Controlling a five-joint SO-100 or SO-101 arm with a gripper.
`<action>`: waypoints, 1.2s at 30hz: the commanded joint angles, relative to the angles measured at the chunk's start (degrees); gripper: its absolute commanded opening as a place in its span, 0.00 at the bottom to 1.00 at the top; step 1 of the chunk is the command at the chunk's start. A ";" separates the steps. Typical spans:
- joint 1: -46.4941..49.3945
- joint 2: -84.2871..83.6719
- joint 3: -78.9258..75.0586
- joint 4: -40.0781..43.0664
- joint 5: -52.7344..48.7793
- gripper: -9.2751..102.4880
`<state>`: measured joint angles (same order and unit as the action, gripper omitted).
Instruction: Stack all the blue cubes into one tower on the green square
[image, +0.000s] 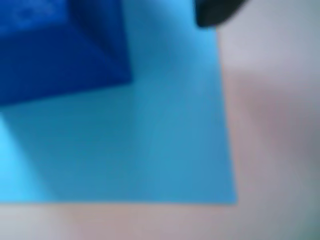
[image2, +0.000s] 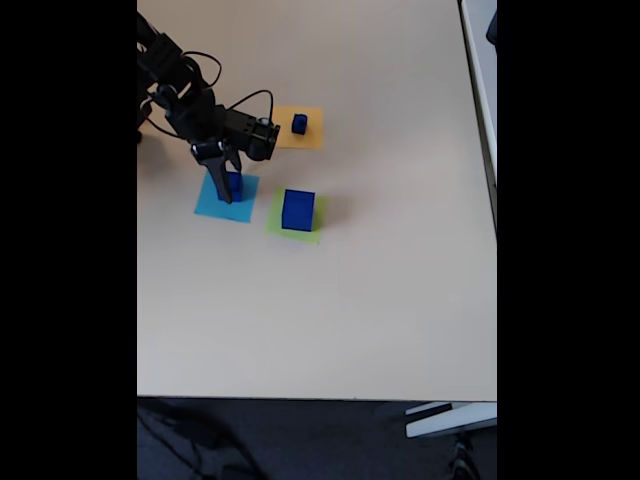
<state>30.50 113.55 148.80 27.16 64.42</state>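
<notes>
Cubes: dark-blue, plain; the large one (image2: 298, 209) sits on the green square (image2: 277, 226); at its nine o'clock, the gripper (image2: 228, 186) is closing on a medium cube (image2: 235, 185).

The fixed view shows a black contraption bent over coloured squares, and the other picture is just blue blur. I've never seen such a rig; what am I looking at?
The black thing is a small robot arm with a two-finger gripper at its tip. The fixed view looks down on a beige table. On it lie three flat paper squares: a light-blue square, a green square and an orange square. A large blue cube stands on the green one, a small blue cube on the orange one, and a medium blue cube on the light-blue one, right at the gripper. The blurred picture comes from a camera riding on the arm's wrist: it shows that medium cube and the light-blue paper close up. The fingers are not yet closed on the cube.
</notes>
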 joint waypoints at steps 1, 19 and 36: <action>1.23 1.76 -0.53 -0.62 -1.93 0.36; 1.93 0.88 -2.11 -0.62 -3.60 0.13; -0.35 -0.09 -30.06 18.37 -3.52 0.14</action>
<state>31.20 113.47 125.86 44.74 60.82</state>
